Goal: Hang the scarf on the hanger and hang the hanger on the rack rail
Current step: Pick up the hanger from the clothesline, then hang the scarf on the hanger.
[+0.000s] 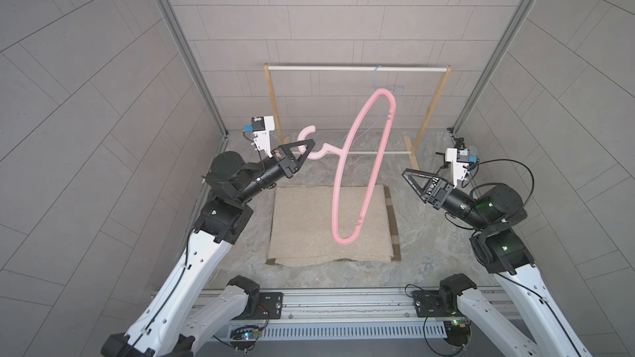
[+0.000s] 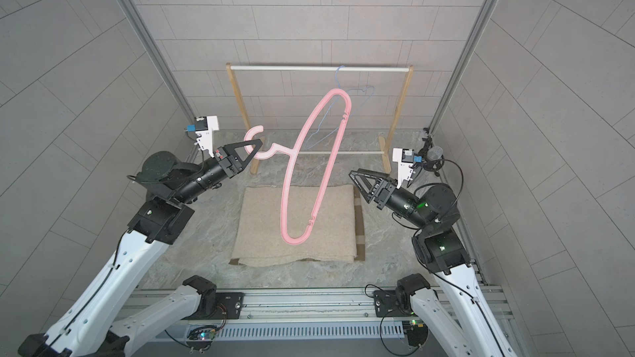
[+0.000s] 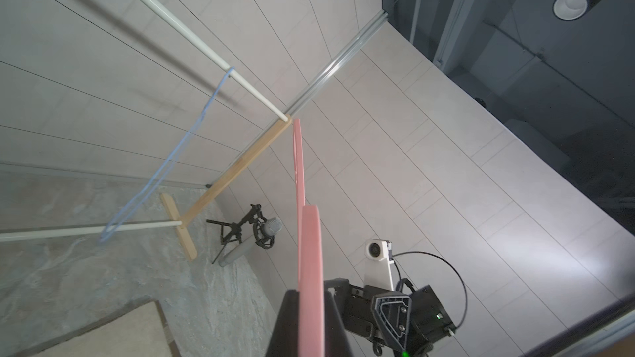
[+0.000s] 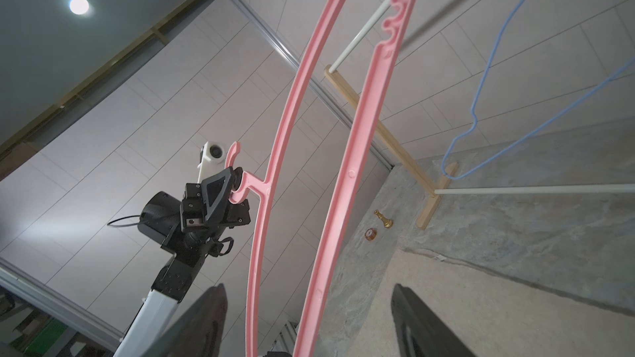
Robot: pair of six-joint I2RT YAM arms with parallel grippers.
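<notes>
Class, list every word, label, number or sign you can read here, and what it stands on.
None can be read.
White wrist-camera mount: tiny dark marks, too small to read.
Pink hanger and scarf: no print visible.

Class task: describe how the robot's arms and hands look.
White arm links, black joints, black cables alongside. The left hand and right hand have black triangular openwork fingers; a white camera mount with a blue connector sits by each wrist.
</notes>
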